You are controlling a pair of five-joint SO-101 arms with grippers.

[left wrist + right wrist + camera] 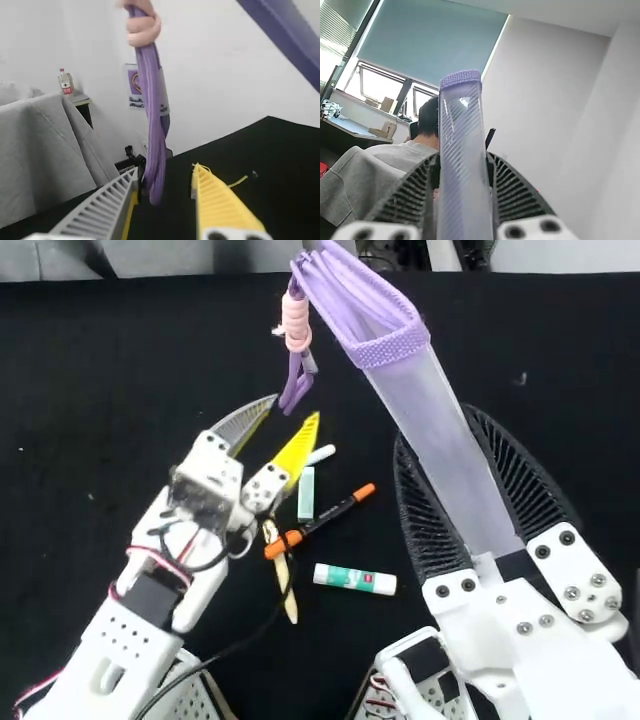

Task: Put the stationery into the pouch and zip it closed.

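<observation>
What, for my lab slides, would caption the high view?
Right gripper holds the purple pouch raised; left gripper's open fingers flank its hanging strap.

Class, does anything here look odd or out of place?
Yes: the right gripper holds the pouch upright, its strap dangling inside the open left gripper, while the pen and glue stick lie loose on the table.

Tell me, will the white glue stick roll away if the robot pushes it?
Probably. The glue stick looks round and lies on its side on the flat table, so a sideways push would likely roll it. It seems hard and smooth, so a pinch might slip.
</observation>
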